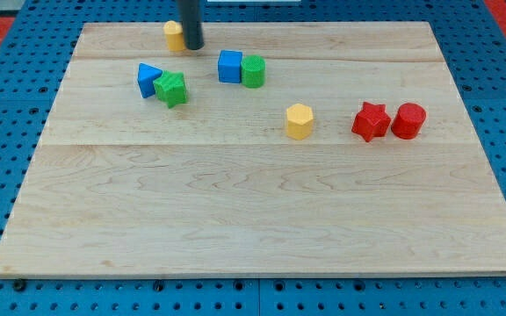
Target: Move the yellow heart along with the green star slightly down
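The yellow heart (173, 34) lies near the board's top edge, left of centre, partly hidden by my rod. My tip (193, 46) rests on the board right beside the heart's right side, touching or nearly touching it. The green star (172, 89) sits lower down, below the heart, pressed against a blue triangle (148, 79) on its left. The tip is well above the green star.
A blue cube (229, 66) and a green cylinder (253, 71) sit together right of the star. A yellow hexagon (299, 121) is near the centre. A red star (371, 121) and a red cylinder (408, 120) are at the right. The wooden board (253, 219) lies on blue pegboard.
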Tool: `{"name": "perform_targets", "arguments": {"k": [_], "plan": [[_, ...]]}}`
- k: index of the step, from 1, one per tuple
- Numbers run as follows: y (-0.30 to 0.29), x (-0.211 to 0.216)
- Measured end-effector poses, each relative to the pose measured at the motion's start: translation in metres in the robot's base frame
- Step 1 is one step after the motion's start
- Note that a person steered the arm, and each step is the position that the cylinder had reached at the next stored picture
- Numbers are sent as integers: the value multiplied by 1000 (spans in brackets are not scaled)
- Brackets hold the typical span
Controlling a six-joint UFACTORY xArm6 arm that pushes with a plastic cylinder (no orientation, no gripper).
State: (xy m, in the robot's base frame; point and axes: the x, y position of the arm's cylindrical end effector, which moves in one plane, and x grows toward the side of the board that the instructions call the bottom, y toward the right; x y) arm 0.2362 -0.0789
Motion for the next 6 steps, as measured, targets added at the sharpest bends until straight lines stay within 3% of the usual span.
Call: {"name": "perform_targets", "arguments": {"k": [1,2,4,5,6], "plan": [[28,-28],[-25,-45],[-53,12],[-112,-34],[-83,-9]]}}
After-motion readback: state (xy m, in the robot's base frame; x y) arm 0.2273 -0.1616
